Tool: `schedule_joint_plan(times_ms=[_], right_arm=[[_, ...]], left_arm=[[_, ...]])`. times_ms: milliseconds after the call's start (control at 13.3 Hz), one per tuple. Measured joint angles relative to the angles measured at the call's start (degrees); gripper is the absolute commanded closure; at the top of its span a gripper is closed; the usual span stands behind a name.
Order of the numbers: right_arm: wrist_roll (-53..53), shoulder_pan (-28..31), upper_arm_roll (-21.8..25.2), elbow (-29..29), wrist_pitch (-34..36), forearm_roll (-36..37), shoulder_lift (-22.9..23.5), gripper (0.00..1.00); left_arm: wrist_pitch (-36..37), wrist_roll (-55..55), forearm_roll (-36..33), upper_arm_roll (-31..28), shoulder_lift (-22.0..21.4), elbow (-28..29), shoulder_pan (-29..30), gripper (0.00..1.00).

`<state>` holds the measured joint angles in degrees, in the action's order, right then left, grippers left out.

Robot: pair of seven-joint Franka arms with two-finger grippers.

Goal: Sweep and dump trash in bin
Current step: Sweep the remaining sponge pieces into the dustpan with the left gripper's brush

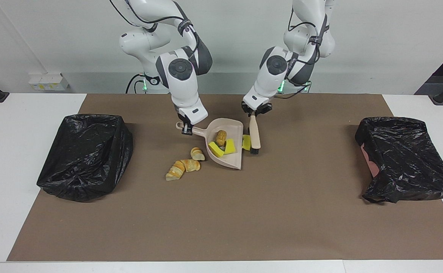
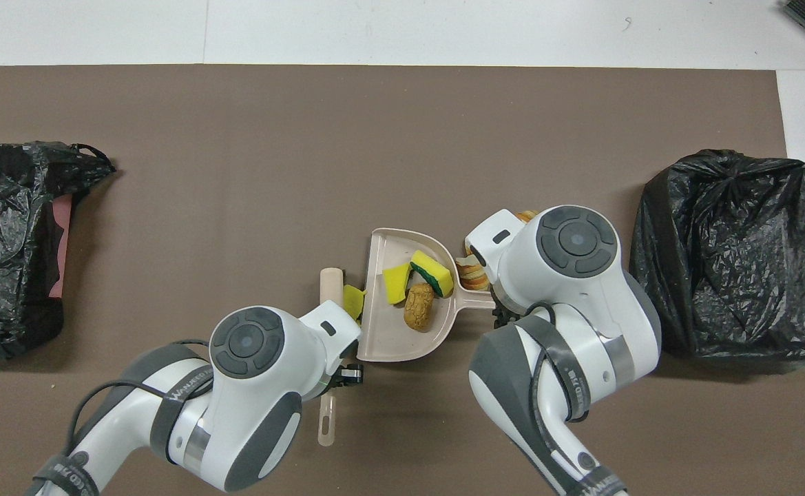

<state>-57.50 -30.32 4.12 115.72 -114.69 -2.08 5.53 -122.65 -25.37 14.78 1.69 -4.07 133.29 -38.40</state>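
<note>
Sweeping half done: beige plastic dustpan [image 1: 227,146] holds brown crusty lump [image 1: 221,136] and two yellow sponge wedges [image 1: 221,148]; third wedge [image 1: 246,142] at its lip, striped bread pieces [image 1: 183,167] loose on brown worktop [image 1: 221,220]. Right claw [image 1: 186,130] clamps dustpan handle, left claw [image 1: 254,112] clamps beige black-bristled brush [image 1: 254,134]. Dumping not yet done.

White table [image 1: 1,159] under a brown mat [image 1: 244,220] — plain pale wall [image 1: 54,38] above.

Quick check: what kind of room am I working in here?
Likely a robotics lab: two arms at a white table with a brown mat, a bag-lined bin at each end, and plain white walls.
</note>
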Motion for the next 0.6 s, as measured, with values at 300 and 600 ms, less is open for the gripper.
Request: schedule_joint_plan(times_ms=[300,600], right_arm=[[0.8,-2.1,0.0,0.3,-0.2,0.0,0.2,1.00],[0.8,-2.1,0.0,0.4,-0.2,0.0,0.2,1.00]], left_arm=[[0.0,0.0,0.1,-0.7,-0.3,-0.2,-0.2,1.00],[0.3,0.0,3.1,0.2,-0.3,-1.0,-0.3,1.00]])
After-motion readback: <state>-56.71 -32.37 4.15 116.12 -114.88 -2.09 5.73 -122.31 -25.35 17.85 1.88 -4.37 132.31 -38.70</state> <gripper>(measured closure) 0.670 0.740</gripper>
